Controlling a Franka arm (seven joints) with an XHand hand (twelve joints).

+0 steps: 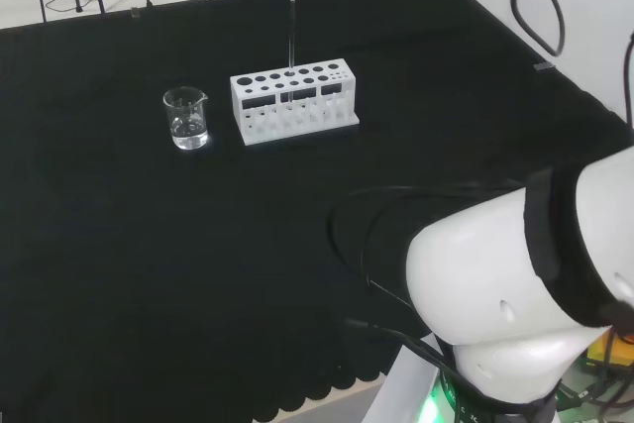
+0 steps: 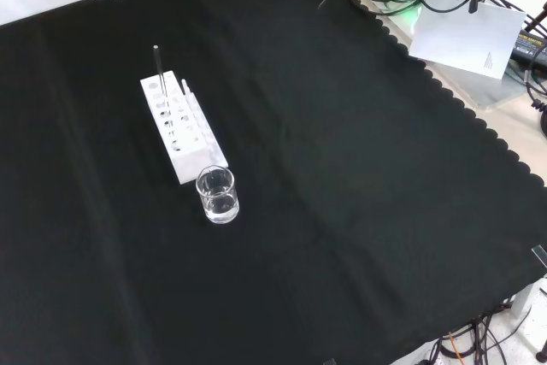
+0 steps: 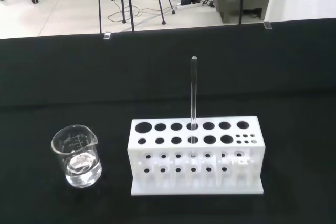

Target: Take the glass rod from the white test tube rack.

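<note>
Beaker [image 3: 77, 157] beside white test tube rack [image 3: 195, 156]; upright glass rod [image 3: 193, 92], judged light, stiff, slippery and brittle, best pinched near its free top; hand's state cannot be told.

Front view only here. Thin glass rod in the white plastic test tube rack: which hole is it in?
Observer: In the wrist view, the thin glass rod stands upright in a middle hole of the white plastic test tube rack.
Operator: Beaker looks jammed against the rack end. Touching?
Observer: No. The head view shows the small clear glass beaker apart from the rack, with black cloth between them.
Operator: Wrist camera lined up?
Observer: It looks at the rack's long side, with the rod straight ahead.
</note>
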